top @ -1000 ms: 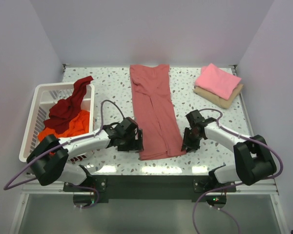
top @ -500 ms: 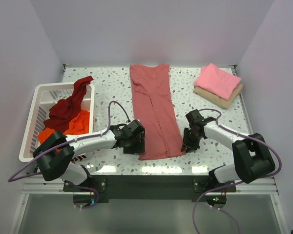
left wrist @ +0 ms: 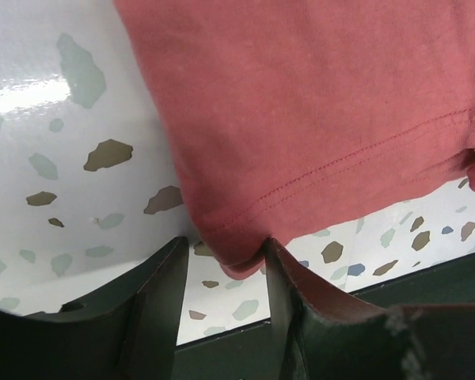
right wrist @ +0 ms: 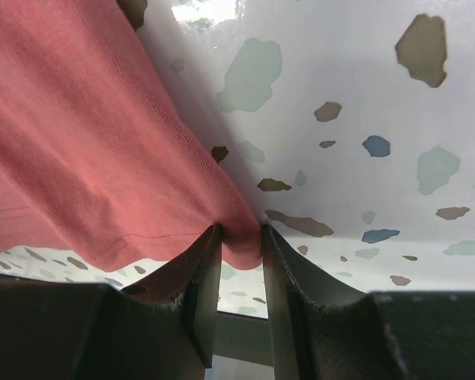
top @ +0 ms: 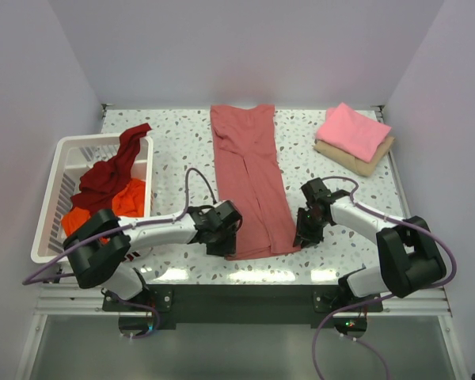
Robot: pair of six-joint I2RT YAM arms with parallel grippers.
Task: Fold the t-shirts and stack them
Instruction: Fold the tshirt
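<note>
Straddling the lower-left corner of the long dusty rose-red cloth t-shirt (top: 249,174), the left gripper (top: 220,240) sits low in the frame's centre. Left wrist view: its jaws stand part-way spread on either side of the hem corner (left wrist: 229,257). The cloth touches one finger and a slit of table shows beside the other, so there is no pinch yet.

The right gripper (top: 305,236) is at the shirt's lower-right corner. Right wrist view: its jaws are drawn narrow with the red hem corner (right wrist: 239,233) between them, not yet clamped on the cloth.

The shirt lies flat as a tall strip down the middle of the white speckled terrazzo tabletop (top: 170,146), from the far edge to near the bottom edge.

Left of frame: a white slatted plastic basket (top: 47,202) holds a dark maroon shirt (top: 111,170), one end draped over its upper rim, and a crumpled orange shirt (top: 125,202) beneath it.

Upper right: a folded bright pink shirt (top: 352,131) rests on a folded tan cloth (top: 368,162).
</note>
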